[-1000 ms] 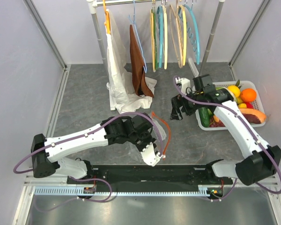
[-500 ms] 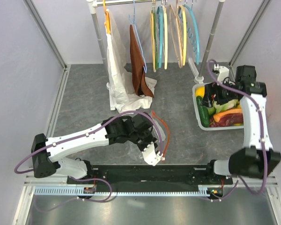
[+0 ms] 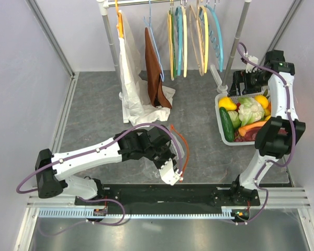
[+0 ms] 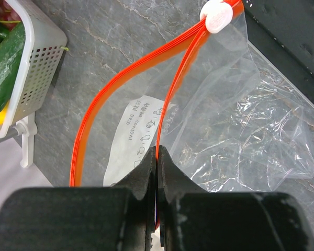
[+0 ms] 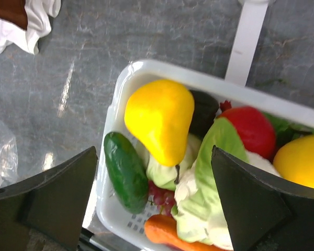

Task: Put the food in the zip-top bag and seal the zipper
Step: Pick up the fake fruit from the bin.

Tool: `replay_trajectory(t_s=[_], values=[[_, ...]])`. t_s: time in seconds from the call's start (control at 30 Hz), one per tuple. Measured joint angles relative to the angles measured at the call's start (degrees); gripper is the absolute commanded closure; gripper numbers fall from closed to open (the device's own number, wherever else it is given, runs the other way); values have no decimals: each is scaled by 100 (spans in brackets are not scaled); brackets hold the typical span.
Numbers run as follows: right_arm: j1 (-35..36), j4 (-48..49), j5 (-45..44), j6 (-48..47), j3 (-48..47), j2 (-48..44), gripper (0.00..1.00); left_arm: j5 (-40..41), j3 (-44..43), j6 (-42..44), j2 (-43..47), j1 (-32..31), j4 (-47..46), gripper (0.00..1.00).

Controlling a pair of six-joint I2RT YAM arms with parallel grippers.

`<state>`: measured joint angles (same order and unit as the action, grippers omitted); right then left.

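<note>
Left gripper (image 4: 157, 157): clenched on one lip of the zipper (image 4: 120, 83), pinching the orange-red strip.

Zip-top bag (image 4: 240, 130): lies crumpled on the table (image 3: 94, 115) near the middle of its near edge. The mouth gapes a little, and the white slider (image 4: 219, 14) sits at one end of the strip. I see no food inside.

Right gripper (image 5: 153, 151): released, jaws spread wide. It hangs over the basket (image 5: 146, 68) by the table's right edge, holding nothing.

Food is all in the basket. The yellow fruit (image 5: 159, 123) lies on top at the rim corner, directly under the jaws. The cucumber (image 5: 125, 170) lies along the wall beside it. I cannot pick out the orange for sure.

Risks, as I judge them:
- The fruit is smooth and tapered, so an off-centre close could squirt it out.
- The pile is crowded. A finger may snag the basket wall or the cabbage (image 5: 209, 172) and drag either up.
- Only one lip is held and the other sags. The mouth may be too narrow, and a dropped piece could land on the film.
- The carry to the bag is long, so a weak grip could drop the piece on the way.
</note>
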<state>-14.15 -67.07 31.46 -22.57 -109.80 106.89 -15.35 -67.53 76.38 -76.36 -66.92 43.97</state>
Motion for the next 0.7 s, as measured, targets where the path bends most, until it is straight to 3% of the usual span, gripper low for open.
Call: replay_trajectory(t_s=[0.27,0.7], values=[[339,15,-111,236,-249,205,2,-9,0,0,-11,0,-7,98],[758,439,-1187,848,494,275,2,-24,-2,0,-101,4,-87,98]])
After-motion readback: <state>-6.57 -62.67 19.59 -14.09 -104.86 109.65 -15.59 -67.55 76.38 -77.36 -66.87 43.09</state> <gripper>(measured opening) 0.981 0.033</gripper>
